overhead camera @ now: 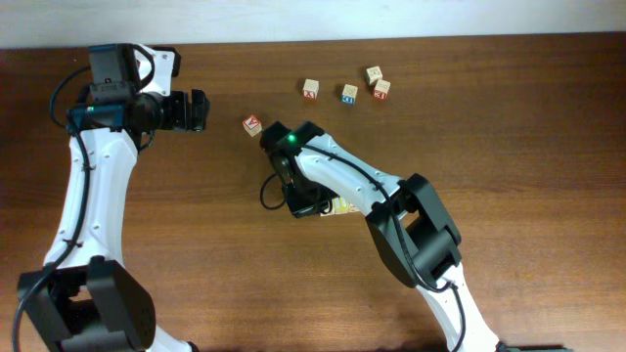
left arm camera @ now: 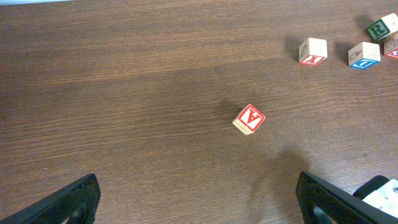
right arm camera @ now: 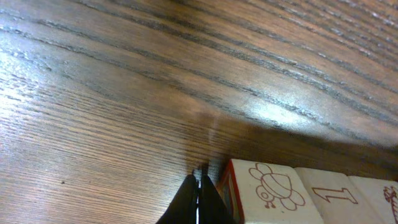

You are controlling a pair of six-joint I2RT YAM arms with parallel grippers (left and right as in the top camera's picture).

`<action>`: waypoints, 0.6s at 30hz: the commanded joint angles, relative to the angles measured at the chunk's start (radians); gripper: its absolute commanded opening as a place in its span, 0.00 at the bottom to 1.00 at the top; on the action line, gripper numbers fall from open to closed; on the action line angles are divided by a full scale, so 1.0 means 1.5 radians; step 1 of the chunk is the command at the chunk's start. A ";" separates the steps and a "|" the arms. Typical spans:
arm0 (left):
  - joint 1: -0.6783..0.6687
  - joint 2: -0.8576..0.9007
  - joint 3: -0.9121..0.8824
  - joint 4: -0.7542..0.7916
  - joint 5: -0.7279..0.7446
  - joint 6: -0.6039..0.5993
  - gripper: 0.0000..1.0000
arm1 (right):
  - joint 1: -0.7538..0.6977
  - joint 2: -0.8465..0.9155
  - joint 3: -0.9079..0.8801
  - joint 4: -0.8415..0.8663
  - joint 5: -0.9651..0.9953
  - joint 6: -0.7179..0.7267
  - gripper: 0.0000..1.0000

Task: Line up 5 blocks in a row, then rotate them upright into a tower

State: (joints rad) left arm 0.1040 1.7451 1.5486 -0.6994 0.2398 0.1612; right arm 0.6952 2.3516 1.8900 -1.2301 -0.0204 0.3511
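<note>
Pale-wood cubes dot the dark surface (left arm camera: pixel 124 93), and the red "A" block (left arm camera: pixel 249 119) is our marker, sitting askew to the grain. Beyond it and off to its right sit the red "I" block (left arm camera: pixel 313 51), the blue-marked cube (left arm camera: pixel 364 55), the green "R" block (left arm camera: pixel 381 28) and a red-marked cube (overhead camera: pixel 381 89), all well apart from it.

Left claw (left arm camera: pixel 196 186) hangs to the left of the "A" block, spread as wide as it goes, nothing in it. Right claw (right arm camera: pixel 199 196) is down at the surface on the robot's side of the "A" block, tips pinched together on nothing. It sits just beside a turtle-picture block (right arm camera: pixel 270 186), which lies side by side with a "1" block (right arm camera: pixel 329 194). Whether the tips touch it, I cannot tell.

Progress? Only the "A" block looks plainly turned. The pictures don't settle the others, so I judge most of the five are left to do.
</note>
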 commanded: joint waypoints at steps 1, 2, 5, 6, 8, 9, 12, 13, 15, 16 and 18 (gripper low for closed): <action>0.001 0.001 0.005 -0.001 0.010 0.006 0.99 | -0.021 0.000 -0.005 -0.009 -0.004 -0.055 0.04; 0.001 0.001 0.005 -0.001 0.010 0.006 0.99 | -0.035 0.000 -0.005 -0.015 -0.004 -0.069 0.04; 0.001 0.001 0.005 -0.001 0.010 0.006 0.99 | -0.050 0.000 -0.005 -0.023 -0.009 -0.102 0.04; 0.001 0.001 0.005 -0.001 0.010 0.006 0.99 | -0.051 0.000 -0.005 -0.020 -0.009 -0.102 0.04; 0.001 0.001 0.005 -0.001 0.010 0.006 0.99 | -0.056 0.000 -0.005 -0.009 -0.008 -0.102 0.04; 0.001 0.001 0.005 -0.001 0.010 0.006 0.99 | -0.064 0.000 -0.005 -0.008 -0.008 -0.102 0.04; 0.001 0.001 0.005 -0.001 0.010 0.006 0.99 | -0.101 0.000 -0.005 -0.005 -0.006 -0.115 0.04; 0.001 0.001 0.005 -0.001 0.010 0.006 0.99 | -0.108 0.000 -0.005 0.007 -0.006 -0.115 0.04; 0.001 0.001 0.005 -0.001 0.010 0.006 0.99 | -0.111 0.000 -0.005 0.012 -0.006 -0.114 0.04; 0.001 0.001 0.005 -0.001 0.010 0.006 0.99 | -0.111 0.000 -0.005 0.012 -0.010 -0.114 0.04; 0.001 0.001 0.005 -0.001 0.010 0.006 0.99 | -0.111 -0.005 0.016 0.003 -0.045 -0.114 0.04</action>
State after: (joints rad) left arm 0.1040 1.7451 1.5486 -0.6994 0.2398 0.1612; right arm 0.5362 2.3516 1.8881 -1.2144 -0.0433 0.1825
